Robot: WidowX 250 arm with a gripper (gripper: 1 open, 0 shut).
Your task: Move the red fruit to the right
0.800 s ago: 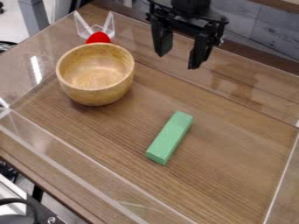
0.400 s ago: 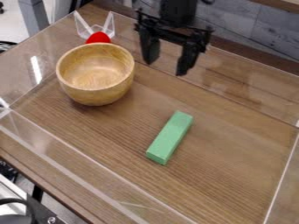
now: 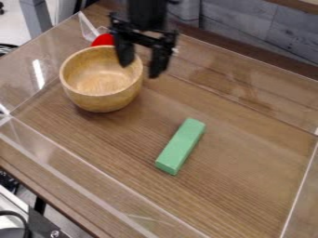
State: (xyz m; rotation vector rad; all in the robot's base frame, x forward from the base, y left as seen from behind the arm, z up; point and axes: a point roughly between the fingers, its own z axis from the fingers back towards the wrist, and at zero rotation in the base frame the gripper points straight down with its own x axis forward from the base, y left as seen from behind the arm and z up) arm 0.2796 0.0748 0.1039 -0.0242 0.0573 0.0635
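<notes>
Light wooden boards make up the table (image 3: 255, 163), their seams running on a slant, with pale streaks of glare down the left side. Over the far part of it hangs the gripper (image 3: 141, 58), dark and blurred, its jaws spread wide with two separate fingertips pointing down. One fingertip is over the far right part of the bowl, the other just to the right of the rim; whether either touches anything, I cannot tell. Nothing shows gripped between them. The arm (image 3: 139, 13) rises out of view at the far edge.

Just left of the gripper is the fruit (image 3: 104, 40), small and red, partly hidden behind the dark parts. It sits on the far left of the table, beyond the bowl, and whether it touches the rim is unclear. The bowl (image 3: 87, 98) is round, tan and upright, with its open top showing a plain inside.

Farther out, toward the near side and right of the bowl, the block (image 3: 181, 146) lies flat and green, long and slanting, well apart from the fruit. At the near left corner, off the boards, a black curved cable (image 3: 21, 216) shows.
</notes>
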